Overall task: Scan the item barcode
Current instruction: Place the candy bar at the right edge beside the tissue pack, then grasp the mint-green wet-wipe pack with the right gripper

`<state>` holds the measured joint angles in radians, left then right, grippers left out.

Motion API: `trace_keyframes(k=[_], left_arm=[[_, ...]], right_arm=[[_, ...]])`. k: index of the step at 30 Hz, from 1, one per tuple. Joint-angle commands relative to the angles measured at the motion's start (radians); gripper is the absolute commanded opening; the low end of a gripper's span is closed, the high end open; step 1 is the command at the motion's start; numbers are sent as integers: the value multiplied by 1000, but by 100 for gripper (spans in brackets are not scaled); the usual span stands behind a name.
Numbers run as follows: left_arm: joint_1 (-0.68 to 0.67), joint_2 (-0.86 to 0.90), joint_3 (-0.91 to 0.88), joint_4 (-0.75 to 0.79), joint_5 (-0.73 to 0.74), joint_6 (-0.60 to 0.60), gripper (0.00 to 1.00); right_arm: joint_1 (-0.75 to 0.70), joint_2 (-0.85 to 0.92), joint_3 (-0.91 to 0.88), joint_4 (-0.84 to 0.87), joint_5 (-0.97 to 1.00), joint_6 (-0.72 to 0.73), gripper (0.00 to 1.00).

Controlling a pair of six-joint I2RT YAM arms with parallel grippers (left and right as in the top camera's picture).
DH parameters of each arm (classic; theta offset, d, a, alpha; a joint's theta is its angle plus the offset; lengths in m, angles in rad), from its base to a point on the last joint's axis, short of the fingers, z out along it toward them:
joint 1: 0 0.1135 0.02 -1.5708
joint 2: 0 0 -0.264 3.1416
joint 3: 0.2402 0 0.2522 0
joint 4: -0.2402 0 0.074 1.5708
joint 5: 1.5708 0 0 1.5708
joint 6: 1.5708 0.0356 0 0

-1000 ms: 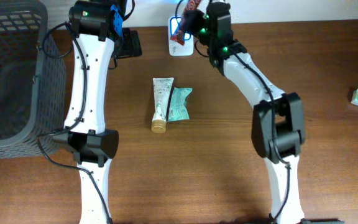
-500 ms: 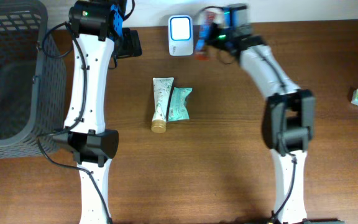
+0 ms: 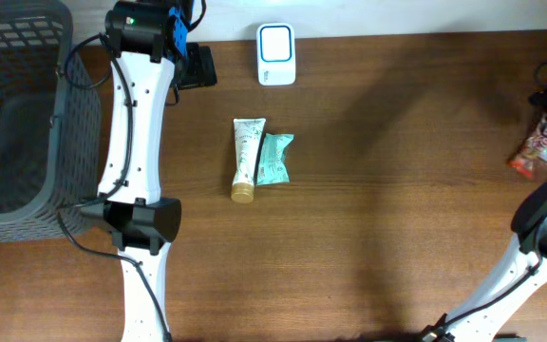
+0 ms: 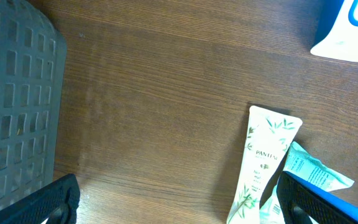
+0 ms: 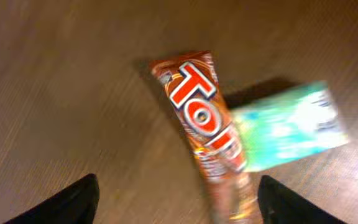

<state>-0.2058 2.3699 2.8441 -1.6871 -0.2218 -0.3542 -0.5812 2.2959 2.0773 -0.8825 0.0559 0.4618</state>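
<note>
A red-brown snack bar (image 5: 204, 118) marked "TOP" lies blurred beside a green box (image 5: 288, 127) at the table's far right, and it also shows from overhead (image 3: 537, 152). My right gripper (image 5: 179, 208) hangs over it, open, with both fingers standing wide of the wrapper and touching nothing. The white scanner (image 3: 276, 54) stands at the back centre. My left gripper (image 4: 185, 205) is open and empty, hovering over bare wood just left of a white Pantene tube (image 4: 263, 168) and a teal packet (image 4: 309, 171).
A grey mesh basket (image 3: 12, 114) fills the left side. The tube (image 3: 246, 159) and teal packet (image 3: 275, 158) lie side by side mid-table. The right arm (image 3: 544, 223) runs along the right edge.
The right arm swung from the scanner to the far right carrying the snack bar, then its jaws opened and let the bar go beside the green box. The left arm stayed still.
</note>
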Motion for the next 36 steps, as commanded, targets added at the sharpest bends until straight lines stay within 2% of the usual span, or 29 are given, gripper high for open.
trace_keyframes(k=[1, 3, 5, 6, 9, 13, 15, 19, 23, 27, 29, 31, 33, 35, 36], left_arm=[[-3, -8, -3, -1, -11, 15, 99], [-3, -8, -3, -1, -11, 15, 99], [-3, -8, -3, -1, -11, 15, 99], [-3, -8, -3, -1, -10, 15, 99], [-3, -8, -3, -1, -11, 15, 99], [-3, -8, -3, -1, -11, 15, 99], [-3, -8, -3, -1, -11, 15, 99], [-3, -8, -3, -1, -11, 15, 99], [-3, -8, -3, -1, -11, 15, 99], [-3, -8, -3, -1, -11, 15, 99], [-3, -8, -3, -1, -11, 15, 99], [-3, -8, -3, -1, -11, 15, 99], [-3, -8, -3, -1, -11, 15, 99], [-3, -8, -3, -1, -11, 15, 99], [-3, -8, -3, -1, -11, 15, 99]], right_arm=[[23, 16, -6, 0, -262, -47, 81], [51, 16, -6, 0, -466, -48, 81], [115, 16, -6, -17, -724, -121, 82], [152, 16, -6, -44, -788, -142, 88], [316, 16, -6, -183, -804, -186, 89], [554, 16, -9, -249, -748, -317, 89], [656, 17, -10, -277, -628, -316, 89], [820, 17, -62, -288, -608, -315, 91], [866, 17, -177, -185, -620, -248, 91], [901, 17, -325, 33, -824, -232, 90], [902, 17, -355, 75, -834, -232, 89], [901, 17, -360, 80, -830, -235, 73], [901, 17, -360, 95, -827, -237, 49], [893, 16, -356, 105, -822, -237, 32], [882, 16, -343, 104, -818, -237, 19]])
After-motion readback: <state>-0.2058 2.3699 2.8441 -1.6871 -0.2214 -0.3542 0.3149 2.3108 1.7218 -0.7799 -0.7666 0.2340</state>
